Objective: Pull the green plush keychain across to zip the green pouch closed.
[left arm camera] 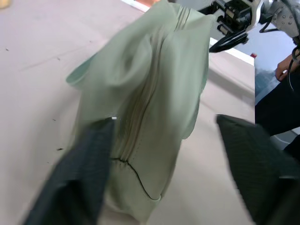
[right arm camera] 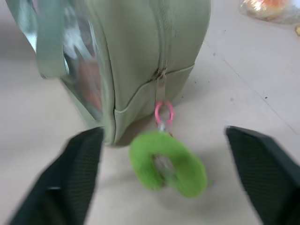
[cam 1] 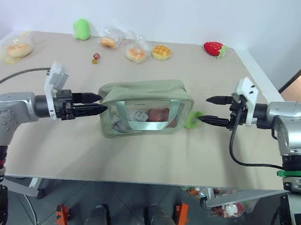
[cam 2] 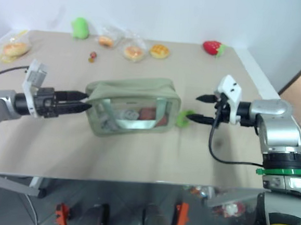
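Observation:
The green pouch [cam 1: 146, 106] lies mid-table with its clear window and strap facing me. Its zip line [left arm camera: 140, 108] looks closed along the top, and the slider sits at the pouch's right end. The green plush keychain [right arm camera: 166, 161] hangs from that slider on a pink clasp [right arm camera: 163, 112] and rests on the table [cam 1: 194, 119]. My right gripper [cam 1: 205, 109] is open, one finger on each side of the keychain without gripping it. My left gripper [cam 1: 96, 102] is open at the pouch's left end, its fingers [left arm camera: 75, 178] spread to either side of the fabric.
Along the far edge lie a green plush blob [cam 1: 81, 29], several bagged breads [cam 1: 136, 53], a bun [cam 1: 161, 52] and a strawberry toy [cam 1: 214, 48]. Another bagged bread [cam 1: 17, 49] is far left. A person's hand [left arm camera: 283, 70] shows beyond the table.

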